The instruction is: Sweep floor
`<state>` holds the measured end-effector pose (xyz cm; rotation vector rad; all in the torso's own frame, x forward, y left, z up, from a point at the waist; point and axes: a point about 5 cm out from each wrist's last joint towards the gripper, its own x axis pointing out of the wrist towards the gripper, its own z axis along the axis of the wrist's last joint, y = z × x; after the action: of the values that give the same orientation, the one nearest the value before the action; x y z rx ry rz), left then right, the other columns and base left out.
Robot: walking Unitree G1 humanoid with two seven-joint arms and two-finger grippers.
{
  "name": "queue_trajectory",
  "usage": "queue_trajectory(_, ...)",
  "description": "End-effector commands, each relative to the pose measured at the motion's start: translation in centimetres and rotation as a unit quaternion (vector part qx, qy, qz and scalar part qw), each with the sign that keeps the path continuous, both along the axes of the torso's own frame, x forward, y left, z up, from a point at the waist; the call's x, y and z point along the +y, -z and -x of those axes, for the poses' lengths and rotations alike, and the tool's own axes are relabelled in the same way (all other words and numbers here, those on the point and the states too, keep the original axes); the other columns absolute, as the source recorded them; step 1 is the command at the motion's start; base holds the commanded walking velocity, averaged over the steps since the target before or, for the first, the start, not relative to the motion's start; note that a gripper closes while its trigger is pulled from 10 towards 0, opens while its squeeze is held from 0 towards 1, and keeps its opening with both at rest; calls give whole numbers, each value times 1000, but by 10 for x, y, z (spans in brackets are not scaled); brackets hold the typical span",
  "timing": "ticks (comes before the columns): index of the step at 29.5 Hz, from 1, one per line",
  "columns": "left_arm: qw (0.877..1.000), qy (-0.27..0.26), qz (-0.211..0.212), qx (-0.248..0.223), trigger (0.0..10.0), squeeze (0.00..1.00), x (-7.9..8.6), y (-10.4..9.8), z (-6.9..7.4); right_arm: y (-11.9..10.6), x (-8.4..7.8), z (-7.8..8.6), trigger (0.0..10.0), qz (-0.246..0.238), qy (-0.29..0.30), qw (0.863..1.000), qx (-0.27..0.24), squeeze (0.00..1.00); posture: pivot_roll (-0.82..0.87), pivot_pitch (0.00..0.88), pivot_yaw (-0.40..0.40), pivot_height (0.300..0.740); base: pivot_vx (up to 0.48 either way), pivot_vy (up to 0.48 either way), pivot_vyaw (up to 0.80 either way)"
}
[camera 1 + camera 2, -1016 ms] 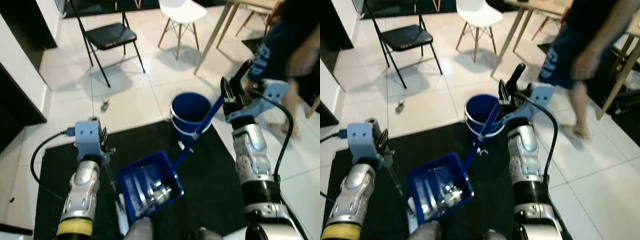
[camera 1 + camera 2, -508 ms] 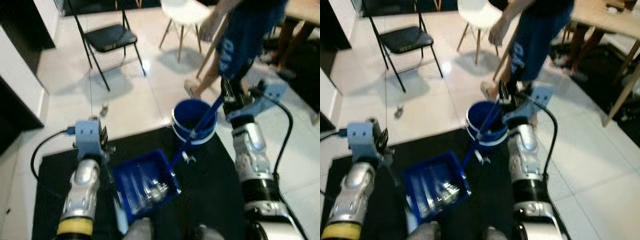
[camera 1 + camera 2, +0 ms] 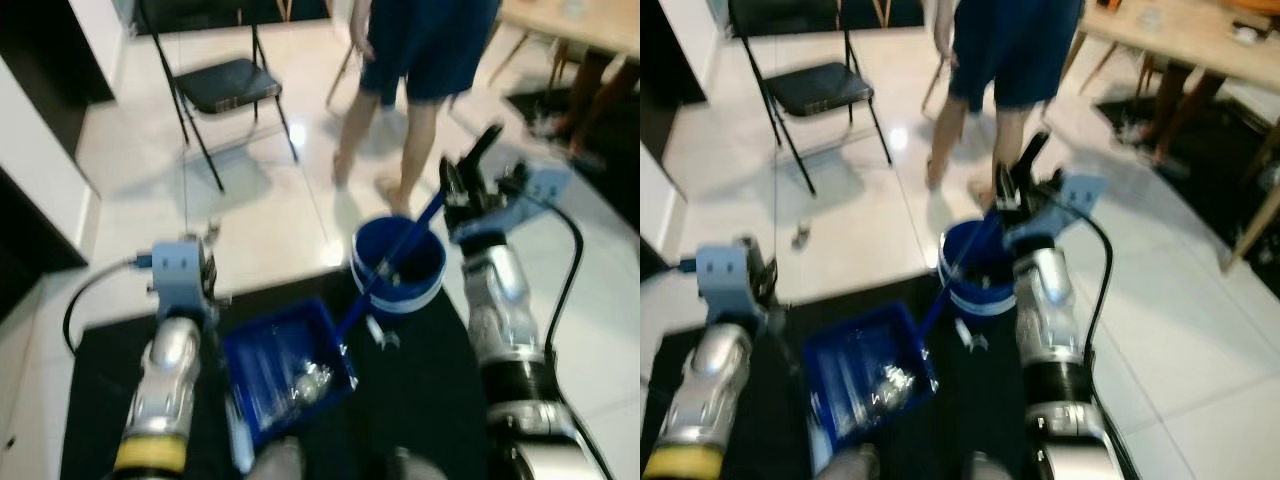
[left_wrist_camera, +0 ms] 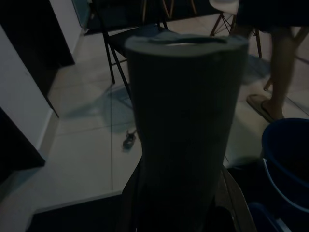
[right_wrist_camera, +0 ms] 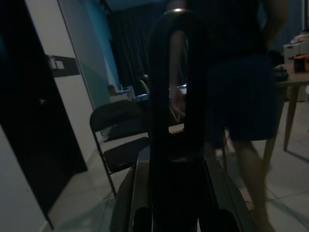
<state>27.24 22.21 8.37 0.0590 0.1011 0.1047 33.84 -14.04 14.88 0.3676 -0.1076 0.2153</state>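
Observation:
My right gripper (image 3: 464, 182) is shut on the top of a long blue dustpan handle (image 3: 388, 272), whose black loop end (image 5: 177, 87) rises between the fingers in the right wrist view. The handle slants down across a blue bucket (image 3: 412, 298) to a blue dustpan (image 3: 280, 362) held above a black mat (image 3: 425, 385), with pale debris inside. My left gripper (image 3: 205, 282) is shut on a grey broom handle (image 4: 186, 121) just left of the dustpan; a thin pole runs down from it. A small dark scrap (image 3: 211, 229) lies on the white tiles beyond the mat.
A person (image 3: 420, 60) in blue shorts walks right behind the bucket. A black folding chair (image 3: 225, 85) stands at the back left, a wooden table (image 3: 590, 25) at the back right. Dark furniture (image 3: 30, 200) lines the left side.
The person has walked from the right to just behind the bucket. The view has shifted slightly; both arms keep their hold, and the dustpan stays above the mat.

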Motion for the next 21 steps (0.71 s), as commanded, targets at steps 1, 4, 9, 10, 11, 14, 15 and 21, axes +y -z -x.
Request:
queue_trajectory(1,1000,2,-5,-8,10000,0,0,-2,-1,-6,3,-1,10000,-11,-2,1000,-11,0,119,41,-18,740,341,0,-444)
queue_trajectory(4,1000,3,-5,-8,10000,0,-1,-2,-1,-6,3,-1,10000,-12,-2,1000,-11,0,119,43,-18,740,342,0,-444)
queue_trajectory(9,1000,3,-4,-7,10000,0,-1,-2,-1,-5,3,-1,10000,-12,-1,1000,-10,0,119,43,-18,740,341,0,-439)
queue_trajectory(10,1000,3,-4,-7,10000,0,-1,-2,-1,-5,3,-1,10000,-12,0,1000,-10,0,119,43,-18,740,341,0,-456)
queue_trajectory(11,1000,3,-4,-7,10000,0,-1,-2,-1,-5,3,-1,10000,-12,0,1000,-10,0,119,43,-18,740,341,0,-456)
queue_trajectory(14,1000,4,-4,-7,10000,0,-1,-2,-1,-5,2,0,10000,-12,1,1000,-10,0,118,47,-17,740,341,0,-640)
queue_trajectory(15,1000,4,-4,-7,10000,0,-2,-2,-1,-5,2,0,10000,-13,2,1000,-9,0,118,47,-17,740,337,0,-663)
queue_trajectory(21,1000,3,-3,-7,10000,0,-2,-2,-1,-5,1,-1,10000,-11,3,1000,-9,0,118,48,-18,740,341,0,-668)
